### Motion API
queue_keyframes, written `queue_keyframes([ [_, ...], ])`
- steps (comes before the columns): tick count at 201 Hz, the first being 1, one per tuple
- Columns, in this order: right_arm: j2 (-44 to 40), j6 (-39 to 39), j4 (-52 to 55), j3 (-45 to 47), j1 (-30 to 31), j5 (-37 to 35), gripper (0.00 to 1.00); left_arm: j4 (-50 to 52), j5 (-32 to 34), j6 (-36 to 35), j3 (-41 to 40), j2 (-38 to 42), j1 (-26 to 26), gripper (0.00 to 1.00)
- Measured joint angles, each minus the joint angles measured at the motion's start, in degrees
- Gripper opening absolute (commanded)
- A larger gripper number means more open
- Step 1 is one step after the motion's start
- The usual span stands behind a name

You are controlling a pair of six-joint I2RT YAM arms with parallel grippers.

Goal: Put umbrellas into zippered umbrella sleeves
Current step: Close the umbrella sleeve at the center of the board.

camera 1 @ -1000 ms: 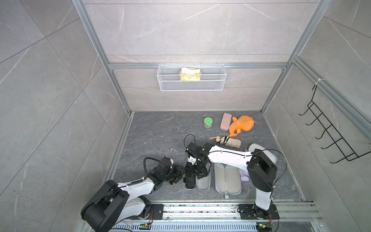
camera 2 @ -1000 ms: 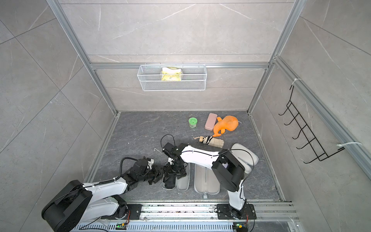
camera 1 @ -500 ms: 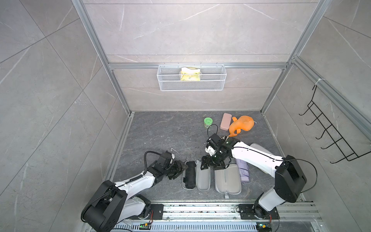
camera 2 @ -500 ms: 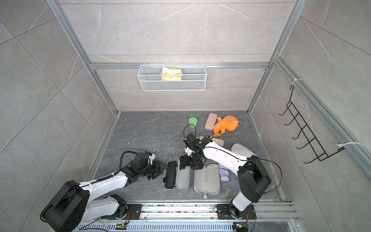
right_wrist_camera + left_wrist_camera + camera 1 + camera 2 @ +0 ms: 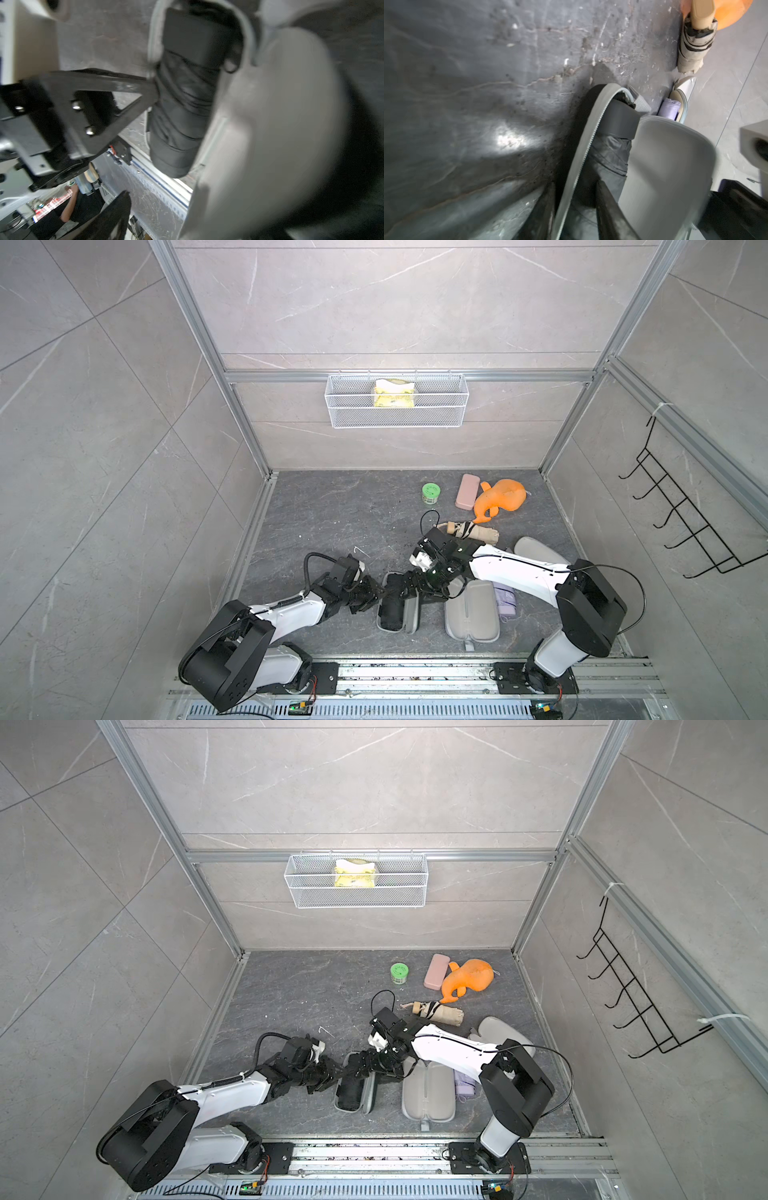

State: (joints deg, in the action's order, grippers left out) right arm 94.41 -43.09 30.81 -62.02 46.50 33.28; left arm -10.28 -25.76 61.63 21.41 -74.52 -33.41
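Your left gripper (image 5: 574, 185) is reaching in from the left side of the table (image 5: 332, 510) to the black case (image 5: 583, 149), which is lying open near the front edge, a little left of the middle. Its fingers (image 5: 606, 203) are straddling the case's left rim, one outside it and one inside over the black umbrella (image 5: 610, 151). They are standing a little apart, and you cannot tell from these views whether they are pinching the rim. The black umbrella is lying lengthwise in that half of the case, its smooth blocky end toward the back edge. The lid (image 5: 670, 166), the case's right half, is sitting tilted up and showing its pale grey lining. Your right gripper (image 5: 415, 591) is hanging over the back end of the case with its jaws spread wide. The lid is sitting between them, and the one finger (image 5: 118, 212) that shows clearly in the blurred right wrist view is clear of the lid. Just right of the black case, a second case (image 5: 471, 616) is lying open flat by the front edge, and the lilac umbrella (image 5: 506, 599) is lying just beside its right side, partly under the right arm. A third case (image 5: 536, 549) is lying open nearer the right edge. The beige umbrella (image 5: 478, 531) is lying right of the table's middle. Behind it, toward the back edge, the orange plush (image 5: 503, 497), pink case (image 5: 467, 491) and green tub (image 5: 431, 493) are sitting close together.
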Motion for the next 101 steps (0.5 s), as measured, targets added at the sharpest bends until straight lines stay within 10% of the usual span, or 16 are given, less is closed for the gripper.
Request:
queue_keyframes([
  [83,7.41,-8.68,-17.97,0.0,3.23,4.26,0.77,0.26,-6.95,-0.35,-1.84,5.84,10.62,0.54],
  [101,7.52,-9.4,-20.33,0.85,3.26,4.28,0.63,0.46,-6.8,-0.39,-1.81,7.69,9.33,0.57],
])
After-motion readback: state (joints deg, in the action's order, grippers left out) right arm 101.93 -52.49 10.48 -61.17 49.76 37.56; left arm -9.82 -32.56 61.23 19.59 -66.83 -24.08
